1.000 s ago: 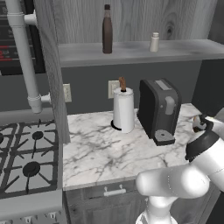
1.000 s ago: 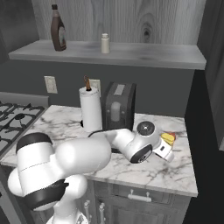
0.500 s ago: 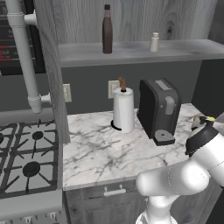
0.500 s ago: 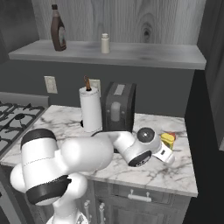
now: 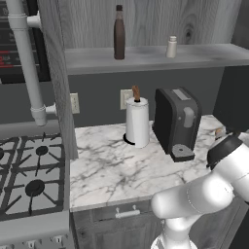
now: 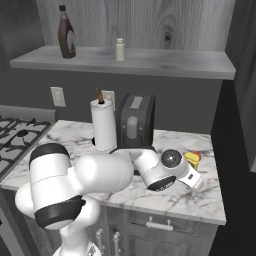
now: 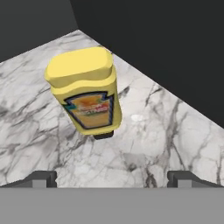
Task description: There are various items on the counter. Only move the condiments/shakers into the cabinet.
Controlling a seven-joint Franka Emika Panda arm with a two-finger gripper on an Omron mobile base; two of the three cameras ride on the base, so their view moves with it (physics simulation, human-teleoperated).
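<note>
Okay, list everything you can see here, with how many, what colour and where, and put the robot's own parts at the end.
Brown bottle: one, dark brown with black cap, upright on the cabinet shelf, left part.
Shaker: one, pale grey-white, on the same shelf, right of the bottle.
Yellow squeeze bottle: one, yellow with a label, standing cap-down on the counter near its right end.
Paper-towel roll: one, white on a brown-tipped holder, back of the counter.
Coffee machine: one, black, right of the roll.
Counter: one, white marble with grey veins.
Cabinet: one, grey wood-grain, over the counter.
Gas stove: one, left of the counter.
Gripper: one, dark fingertips, open, facing the yellow bottle, not touching it.
</note>
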